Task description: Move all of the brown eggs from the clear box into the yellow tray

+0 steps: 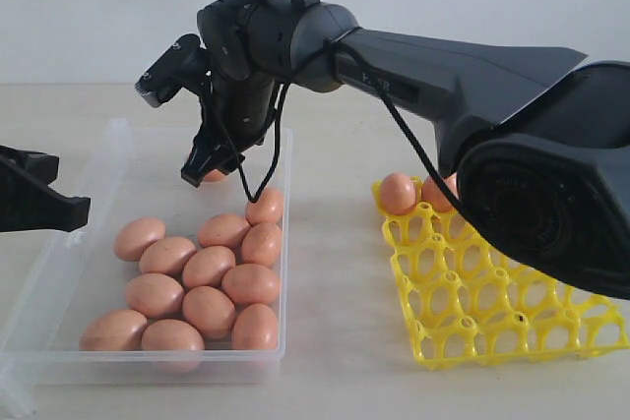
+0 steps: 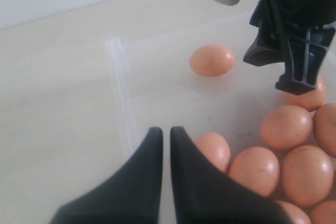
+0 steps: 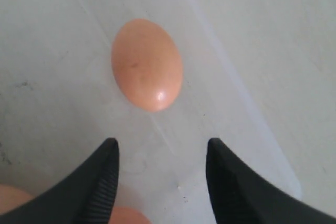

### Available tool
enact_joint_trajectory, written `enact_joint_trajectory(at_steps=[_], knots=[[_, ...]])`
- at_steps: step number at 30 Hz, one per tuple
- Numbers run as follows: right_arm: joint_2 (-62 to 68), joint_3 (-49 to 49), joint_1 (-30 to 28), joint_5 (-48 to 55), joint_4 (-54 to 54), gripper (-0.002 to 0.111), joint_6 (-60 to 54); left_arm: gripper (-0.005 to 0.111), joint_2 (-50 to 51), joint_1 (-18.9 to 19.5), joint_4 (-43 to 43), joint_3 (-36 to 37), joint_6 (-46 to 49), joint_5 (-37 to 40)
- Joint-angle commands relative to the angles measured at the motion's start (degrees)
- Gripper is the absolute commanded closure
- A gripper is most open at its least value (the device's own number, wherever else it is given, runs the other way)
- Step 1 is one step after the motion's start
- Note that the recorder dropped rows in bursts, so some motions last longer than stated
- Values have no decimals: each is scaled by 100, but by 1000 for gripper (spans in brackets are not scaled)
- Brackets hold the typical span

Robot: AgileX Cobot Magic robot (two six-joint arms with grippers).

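Observation:
Several brown eggs [image 1: 207, 268] lie clustered in the clear box [image 1: 110, 159] on the left. One egg [image 3: 147, 64] lies apart near the box's far wall. My right gripper [image 3: 163, 148] reaches across from the right and hovers open just above and short of that lone egg [image 2: 212, 60], with nothing between its fingers. In the exterior view the right gripper [image 1: 212, 166] hides most of this egg. My left gripper [image 2: 165, 132] is shut and empty over the box's left wall [image 2: 119, 82]. The yellow tray [image 1: 492, 312] on the right holds two eggs [image 1: 398, 193] in its back row.
The right arm's dark body [image 1: 443, 76] spans the scene above the table between tray and box. A loose black cable [image 1: 266, 159] hangs beside the right gripper over the box. Pale bare tabletop [image 1: 335, 272] separates box and tray.

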Motion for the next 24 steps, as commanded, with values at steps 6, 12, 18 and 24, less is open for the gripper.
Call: enact_joint_trajectory(at_steps=[6, 12, 18, 24], knots=[[-74, -34, -8, 108, -39, 63, -19, 103, -50, 19, 31, 12, -78, -31], [-74, -34, -8, 268, -44, 63, -5, 103, -50, 19, 31, 12, -78, -31], [-74, -34, -8, 333, -44, 63, 27, 103, -50, 19, 31, 12, -78, -30], [-74, -34, -8, 490, -65, 63, 27, 103, -50, 19, 31, 12, -78, -30]])
